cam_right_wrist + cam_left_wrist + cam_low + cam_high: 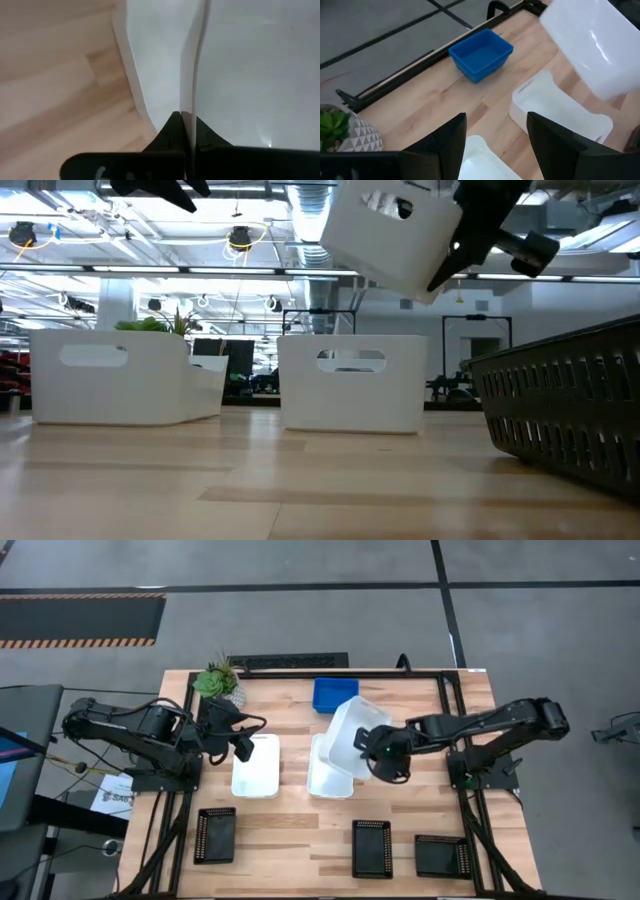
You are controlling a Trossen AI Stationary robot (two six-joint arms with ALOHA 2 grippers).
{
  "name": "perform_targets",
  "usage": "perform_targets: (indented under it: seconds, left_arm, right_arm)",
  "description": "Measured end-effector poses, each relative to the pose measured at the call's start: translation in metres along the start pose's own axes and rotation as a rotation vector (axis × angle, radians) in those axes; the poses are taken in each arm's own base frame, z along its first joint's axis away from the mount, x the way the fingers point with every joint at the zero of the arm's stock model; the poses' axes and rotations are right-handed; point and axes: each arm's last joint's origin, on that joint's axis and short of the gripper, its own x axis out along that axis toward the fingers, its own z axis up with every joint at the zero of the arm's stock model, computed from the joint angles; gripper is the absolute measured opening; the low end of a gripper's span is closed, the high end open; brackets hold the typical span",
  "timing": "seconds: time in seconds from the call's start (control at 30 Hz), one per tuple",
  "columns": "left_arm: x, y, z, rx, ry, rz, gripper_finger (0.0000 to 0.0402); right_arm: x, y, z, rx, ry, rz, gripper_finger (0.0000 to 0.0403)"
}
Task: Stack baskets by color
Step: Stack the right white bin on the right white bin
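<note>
The right gripper point(385, 752), at the centre of the high view, was clenched on the wall of a white basket point(355, 733), holding it tilted in the air above a second white basket point(328, 772) on the counter point(300, 830). The step appeared to be nesting white into white; next it would need levelling and lowering squarely. The left gripper point(243, 745) waited released over the third white basket point(256, 768), left of centre.

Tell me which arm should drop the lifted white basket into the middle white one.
Right. Right gripper already pinches the lifted white basket above the middle white basket; left gripper hangs open over the other.
</note>
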Motion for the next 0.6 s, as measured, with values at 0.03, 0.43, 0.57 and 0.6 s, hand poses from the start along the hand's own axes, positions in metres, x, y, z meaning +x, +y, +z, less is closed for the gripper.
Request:
perform_targets:
  seconds: [0.03, 0.43, 0.57, 0.6]
  left_arm:
    - [0.0, 0.0, 0.0, -0.008, 0.0, 0.0, 0.0197]
    - [0.0, 0.0, 0.0, -0.033, 0.0, 0.0, 0.0197]
    - [0.0, 0.0, 0.0, -0.036, -0.002, -0.003, 0.0197]
    - [0.0, 0.0, 0.0, -0.036, -0.002, -0.003, 0.0196]
  right_arm:
    - [0.002, 0.001, 0.003, -0.007, -0.017, 0.011, 0.0002]
    - [0.046, 0.007, 0.01, -0.16, -0.004, 0.138, 0.0003]
    - [0.048, 0.003, 0.01, -0.198, -0.005, 0.144, 0.0007]
    - [0.047, 0.001, 0.011, -0.202, -0.016, 0.142, 0.0007]
